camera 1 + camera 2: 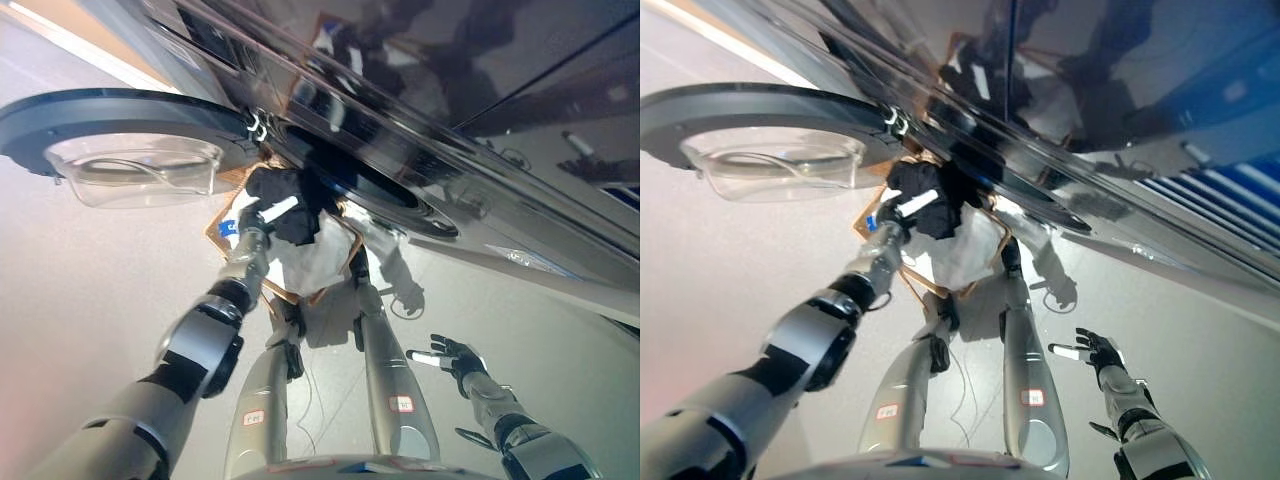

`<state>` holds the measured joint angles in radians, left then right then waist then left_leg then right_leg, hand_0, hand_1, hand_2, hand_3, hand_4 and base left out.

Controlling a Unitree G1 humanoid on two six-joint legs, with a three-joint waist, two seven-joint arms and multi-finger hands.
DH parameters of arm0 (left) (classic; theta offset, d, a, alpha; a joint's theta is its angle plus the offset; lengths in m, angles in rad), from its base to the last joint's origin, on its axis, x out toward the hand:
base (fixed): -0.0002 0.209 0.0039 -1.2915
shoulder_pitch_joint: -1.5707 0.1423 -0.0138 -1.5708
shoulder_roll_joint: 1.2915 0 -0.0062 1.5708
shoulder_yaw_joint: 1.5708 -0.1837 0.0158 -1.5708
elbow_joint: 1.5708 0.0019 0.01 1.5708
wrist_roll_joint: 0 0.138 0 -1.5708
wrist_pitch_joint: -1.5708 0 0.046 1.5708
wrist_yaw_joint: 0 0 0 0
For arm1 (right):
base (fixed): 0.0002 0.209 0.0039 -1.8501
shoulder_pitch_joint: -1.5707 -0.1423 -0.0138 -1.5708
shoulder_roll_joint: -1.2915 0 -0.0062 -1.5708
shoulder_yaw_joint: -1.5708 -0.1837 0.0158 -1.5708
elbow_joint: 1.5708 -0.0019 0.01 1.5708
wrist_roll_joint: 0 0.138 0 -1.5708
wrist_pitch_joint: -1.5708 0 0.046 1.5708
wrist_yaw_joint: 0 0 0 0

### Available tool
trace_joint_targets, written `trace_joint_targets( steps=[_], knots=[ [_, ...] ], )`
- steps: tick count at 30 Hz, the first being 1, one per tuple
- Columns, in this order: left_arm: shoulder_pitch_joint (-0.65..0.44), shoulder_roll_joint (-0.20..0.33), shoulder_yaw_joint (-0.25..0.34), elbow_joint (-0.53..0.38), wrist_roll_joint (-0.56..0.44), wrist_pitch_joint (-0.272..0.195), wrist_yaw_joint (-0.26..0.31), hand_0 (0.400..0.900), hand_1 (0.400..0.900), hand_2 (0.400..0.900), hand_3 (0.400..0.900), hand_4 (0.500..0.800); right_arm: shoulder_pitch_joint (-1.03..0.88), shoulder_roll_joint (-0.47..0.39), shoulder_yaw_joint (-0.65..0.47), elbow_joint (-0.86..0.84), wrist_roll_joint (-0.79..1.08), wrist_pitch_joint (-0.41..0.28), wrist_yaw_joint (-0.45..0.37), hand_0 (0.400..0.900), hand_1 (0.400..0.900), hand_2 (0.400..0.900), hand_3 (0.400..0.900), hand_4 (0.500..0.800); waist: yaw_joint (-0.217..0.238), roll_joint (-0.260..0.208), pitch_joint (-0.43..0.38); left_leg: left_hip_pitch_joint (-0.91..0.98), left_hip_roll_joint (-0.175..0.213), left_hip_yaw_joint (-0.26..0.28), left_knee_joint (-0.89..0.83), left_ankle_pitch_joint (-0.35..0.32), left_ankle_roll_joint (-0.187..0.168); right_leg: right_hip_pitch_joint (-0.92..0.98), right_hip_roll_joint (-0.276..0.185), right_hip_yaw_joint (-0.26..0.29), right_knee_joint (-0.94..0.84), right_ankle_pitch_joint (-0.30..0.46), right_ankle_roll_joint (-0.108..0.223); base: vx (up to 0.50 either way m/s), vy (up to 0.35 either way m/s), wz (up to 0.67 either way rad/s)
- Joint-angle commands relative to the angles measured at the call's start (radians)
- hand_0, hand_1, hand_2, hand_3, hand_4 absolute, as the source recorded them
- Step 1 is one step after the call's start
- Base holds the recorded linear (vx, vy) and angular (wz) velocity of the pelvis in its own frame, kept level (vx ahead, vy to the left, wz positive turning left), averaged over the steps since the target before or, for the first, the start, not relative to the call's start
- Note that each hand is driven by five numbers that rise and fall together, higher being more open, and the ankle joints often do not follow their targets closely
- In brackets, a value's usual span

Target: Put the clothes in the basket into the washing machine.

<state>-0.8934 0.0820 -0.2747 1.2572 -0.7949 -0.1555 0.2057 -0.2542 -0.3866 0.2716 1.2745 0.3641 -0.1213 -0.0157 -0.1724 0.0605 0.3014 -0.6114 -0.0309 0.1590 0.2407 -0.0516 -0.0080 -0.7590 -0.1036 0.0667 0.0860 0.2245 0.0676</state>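
Note:
A black garment point(298, 208) hangs bunched just below the washing machine's drum opening point(390, 195), over the far part of the brown basket point(214, 236). My left hand point(260, 214) reaches up from the lower left, its fingers closed in the garment's left edge. White cloth point(318, 262) lies in the basket beneath it. My right hand point(452, 358) hovers low on the right over the floor, fingers spread and holding nothing.
The washer's round door point(110, 120) stands swung open to the left, its clear glass bowl point(140, 172) facing down. The glossy dark washer front point(460, 90) fills the top and right. Pale floor point(80, 290) surrounds the basket.

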Motion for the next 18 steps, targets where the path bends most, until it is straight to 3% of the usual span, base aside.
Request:
trace_joint_targets(
  steps=[1, 4, 9, 14, 18],
  knots=[
    [-0.047, -0.069, 0.070, -0.100, -0.112, -0.136, -0.011, 0.400, 0.400, 0.400, 0.400, 0.500, 0.035, -0.060, 0.005, 0.074, 0.054, 0.033, -0.012, 0.900, 0.900, 0.900, 0.900, 0.800, 0.004, 0.000, -0.042, -0.034, -0.031, -0.064, -0.104, 0.085, -0.011, 0.111, 0.045, -0.090, -0.029, -0.074, -0.004, 0.05, -0.033, 0.03],
    [-0.080, -0.125, 0.021, -0.123, -0.093, -0.144, -0.006, 0.400, 0.400, 0.400, 0.400, 0.500, 0.038, -0.051, 0.017, 0.071, 0.068, 0.029, -0.017, 0.900, 0.900, 0.900, 0.900, 0.800, 0.003, -0.004, -0.058, 0.005, -0.028, -0.061, -0.127, 0.092, -0.014, 0.146, 0.047, -0.092, -0.044, -0.073, -0.003, 0.05, -0.018, -0.07],
    [-0.167, -0.170, 0.008, -0.115, -0.143, -0.142, -0.008, 0.400, 0.400, 0.400, 0.400, 0.500, 0.053, -0.054, 0.016, 0.078, 0.077, 0.033, -0.023, 0.900, 0.900, 0.900, 0.900, 0.800, -0.010, -0.010, -0.098, 0.075, -0.016, -0.062, -0.178, 0.103, -0.020, 0.201, 0.054, -0.094, -0.067, -0.075, 0.001, 0.08, -0.019, -0.07],
    [-0.286, -0.178, 0.037, -0.083, -0.182, -0.150, 0.011, 0.400, 0.400, 0.400, 0.400, 0.500, 0.073, -0.054, 0.000, 0.070, 0.082, 0.029, -0.036, 0.900, 0.900, 0.900, 0.900, 0.800, -0.033, -0.013, -0.126, 0.136, -0.004, -0.055, -0.236, 0.117, -0.026, 0.242, 0.066, -0.085, -0.093, -0.077, 0.005, 0.07, -0.005, -0.13],
    [-0.353, -0.139, 0.071, -0.076, -0.209, -0.168, 0.026, 0.400, 0.400, 0.400, 0.400, 0.500, 0.090, -0.036, -0.001, 0.042, 0.091, 0.010, -0.049, 0.900, 0.900, 0.900, 0.900, 0.800, -0.053, -0.023, -0.145, 0.158, 0.012, -0.038, -0.273, 0.130, -0.030, 0.244, 0.079, -0.075, -0.104, -0.072, 0.007, 0.06, 0.003, -0.26]
  ],
)
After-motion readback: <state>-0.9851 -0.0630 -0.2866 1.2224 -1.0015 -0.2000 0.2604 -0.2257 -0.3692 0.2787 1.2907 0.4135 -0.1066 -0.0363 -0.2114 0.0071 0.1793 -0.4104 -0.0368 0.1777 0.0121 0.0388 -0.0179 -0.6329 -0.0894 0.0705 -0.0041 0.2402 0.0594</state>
